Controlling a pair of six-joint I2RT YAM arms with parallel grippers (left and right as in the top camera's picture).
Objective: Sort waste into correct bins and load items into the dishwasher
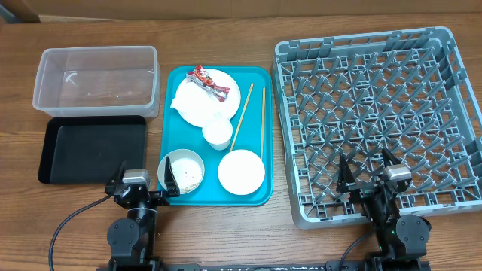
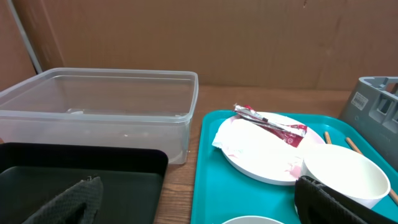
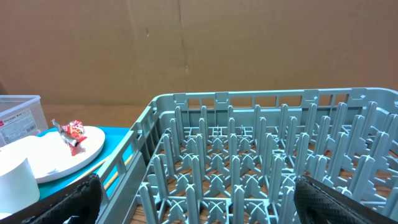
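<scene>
A red-and-white wrapper (image 1: 209,80) lies on a white plate (image 1: 202,99) with a crumpled napkin (image 1: 184,102) on the teal tray (image 1: 175,79). A small cup (image 1: 218,133), a bowl with rice grains (image 1: 183,172), a second bowl (image 1: 241,172) and two chopsticks (image 1: 262,120) are also on it. The clear tub (image 1: 96,79) and black tray (image 1: 92,148) sit at left. The grey dish rack (image 1: 376,120) is at right. My left gripper (image 1: 145,185) is open over the black tray's near right corner. My right gripper (image 1: 369,175) is open over the rack's near edge.
A cardboard wall (image 2: 199,37) stands behind the table. The wrapper (image 2: 272,121) and plate (image 2: 261,155) show in the left wrist view, beside the clear tub (image 2: 99,109). The rack's upright pegs (image 3: 261,155) fill the right wrist view.
</scene>
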